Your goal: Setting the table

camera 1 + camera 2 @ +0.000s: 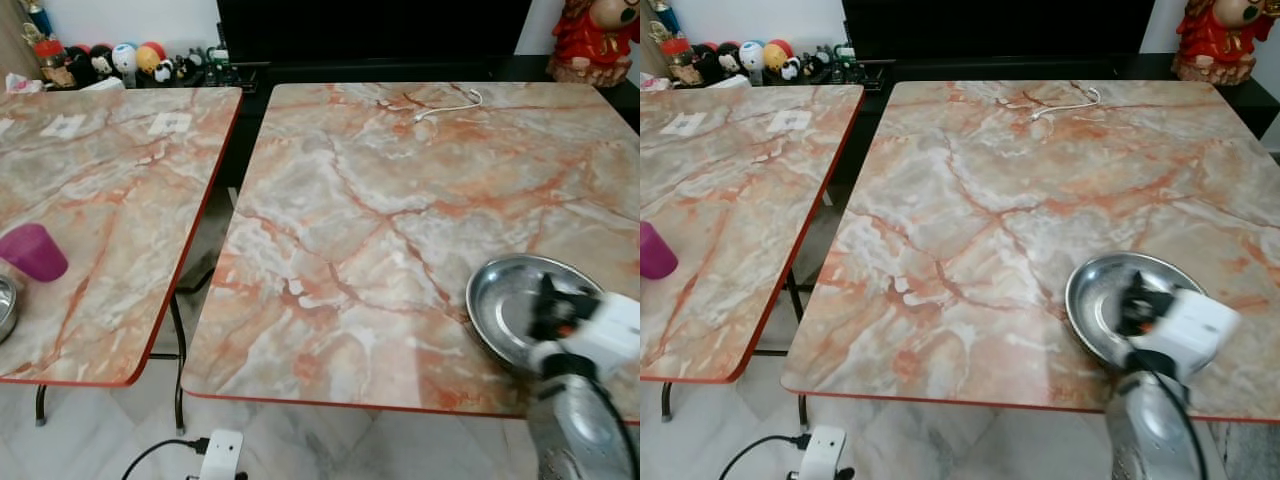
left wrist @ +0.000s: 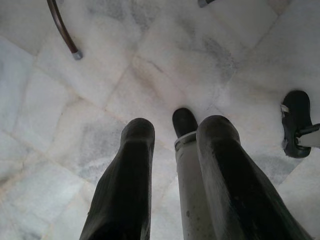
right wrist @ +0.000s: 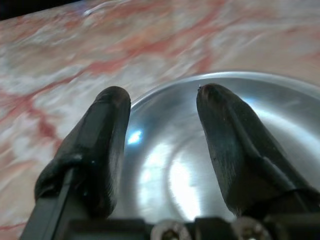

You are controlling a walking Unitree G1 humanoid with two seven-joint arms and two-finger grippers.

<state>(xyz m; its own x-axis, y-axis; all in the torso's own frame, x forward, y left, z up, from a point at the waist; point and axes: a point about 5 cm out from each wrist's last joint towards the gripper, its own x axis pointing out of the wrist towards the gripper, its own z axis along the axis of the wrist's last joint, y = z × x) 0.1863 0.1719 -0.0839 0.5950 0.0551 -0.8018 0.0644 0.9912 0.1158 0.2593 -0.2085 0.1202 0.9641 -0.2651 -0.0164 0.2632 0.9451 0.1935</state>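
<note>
A round shiny steel plate [image 1: 1110, 300] lies bare on the pink-veined marble table [image 1: 990, 200]. The right gripper [image 3: 162, 100], fingers spread wide, hovers over its rim. A purple plastic cup [image 1: 32, 251] rests on the neighbouring table [image 1: 110, 210]. The left gripper [image 2: 175, 130], fingers parted, hangs above pale floor tiles [image 2: 75, 110].

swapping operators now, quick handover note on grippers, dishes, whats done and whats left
Right gripper: open, over the steel plate, nothing held.
Left gripper: open, idle, pointing at the floor.
Plate sits at the near right edge of the right table. Pink cup and a steel bowl are on the left table.
Done: plate on the right table.
Left: probably the cup and bowl.
</note>
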